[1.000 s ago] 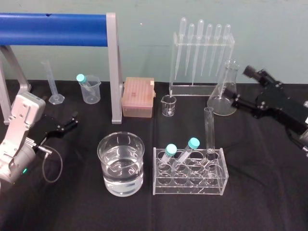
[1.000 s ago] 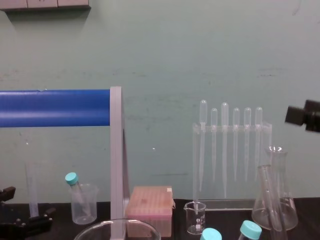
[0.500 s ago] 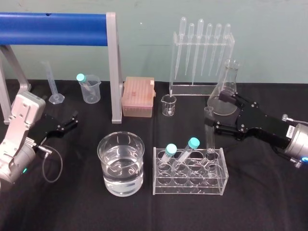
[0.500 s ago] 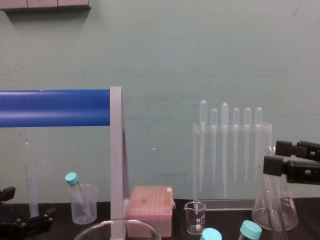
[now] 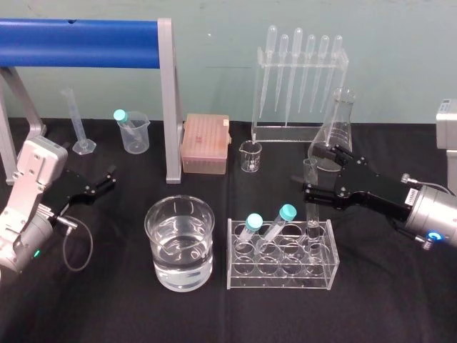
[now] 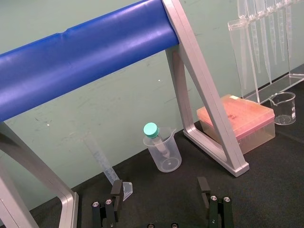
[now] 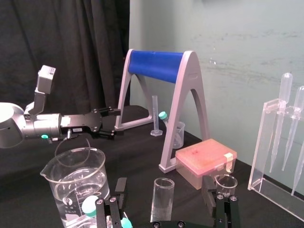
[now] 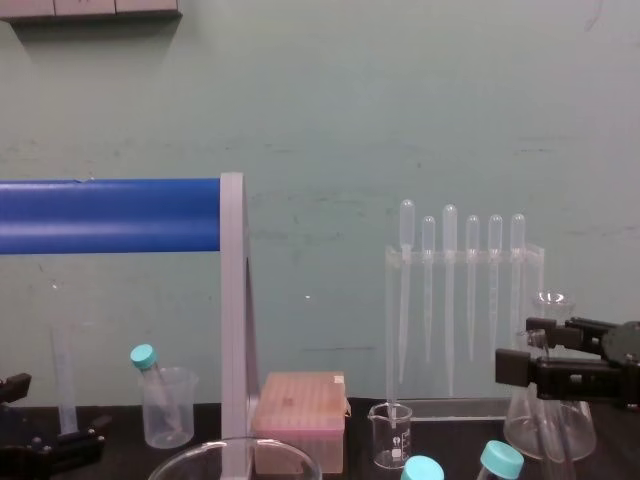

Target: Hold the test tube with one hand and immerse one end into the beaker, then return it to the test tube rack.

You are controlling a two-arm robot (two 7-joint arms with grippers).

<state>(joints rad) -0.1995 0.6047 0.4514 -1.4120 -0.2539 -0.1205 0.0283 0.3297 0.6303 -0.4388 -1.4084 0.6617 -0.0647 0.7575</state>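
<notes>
With the right gripper (image 5: 311,176), fingers apart, astride the upper test tube (image 5: 313,211), which stands in the far right hole of the rack (image 5: 282,283), we judge that an off-centre closure could knock the tube askew, tilt the rack or crack glass.

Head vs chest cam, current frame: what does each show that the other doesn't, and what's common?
Head: the test tube upright in the rack, the right gripper with open jaws either side of it, water in the beaker. Chest: the upper wall, a cabinet edge, the right gripper side-on, level with the flask neck. Both: left gripper parked at the left, blue bar, pipettes, pink box.
</notes>
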